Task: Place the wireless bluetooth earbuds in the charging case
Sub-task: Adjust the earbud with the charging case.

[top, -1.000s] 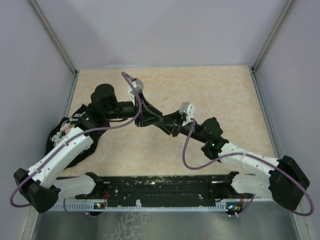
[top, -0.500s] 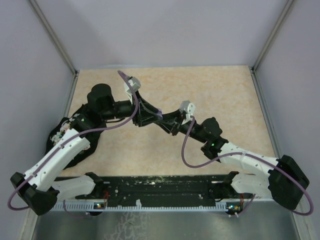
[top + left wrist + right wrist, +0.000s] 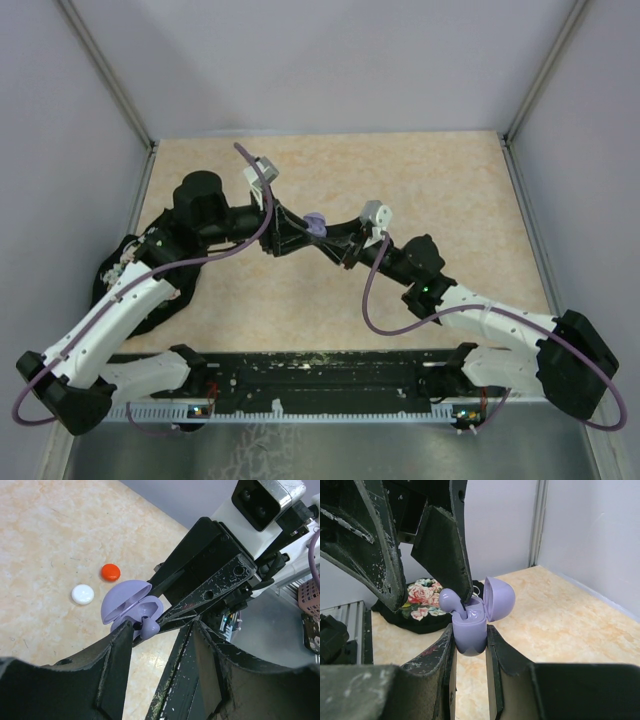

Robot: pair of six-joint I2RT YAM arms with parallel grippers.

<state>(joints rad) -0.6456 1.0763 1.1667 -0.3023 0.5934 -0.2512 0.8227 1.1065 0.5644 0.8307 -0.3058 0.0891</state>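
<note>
My right gripper (image 3: 469, 634) is shut on the lilac charging case (image 3: 470, 625), holding it upright above the table with its lid hinged open. One lilac earbud (image 3: 449, 600) sits stem-down in the case, its bulb sticking out. My left gripper (image 3: 161, 625) is open just over it. One fingertip (image 3: 464, 592) is against the earbud and the other stands well apart. The left wrist view shows the same case (image 3: 129, 602) and earbud (image 3: 149, 626) by my left finger. From above, the case (image 3: 315, 222) shows as a lilac spot between the two grippers (image 3: 292, 228) (image 3: 326, 236).
A round red disc (image 3: 110, 572) and a round white disc (image 3: 82, 594) lie on the beige table (image 3: 440, 190) beyond the case. A black floral pouch (image 3: 120, 265) lies at the table's left edge, under my left arm. Grey walls enclose the table.
My left gripper has opened and its arm has drawn back a little to the left, uncovering the lilac case in the top view. The right arm has held still.
</note>
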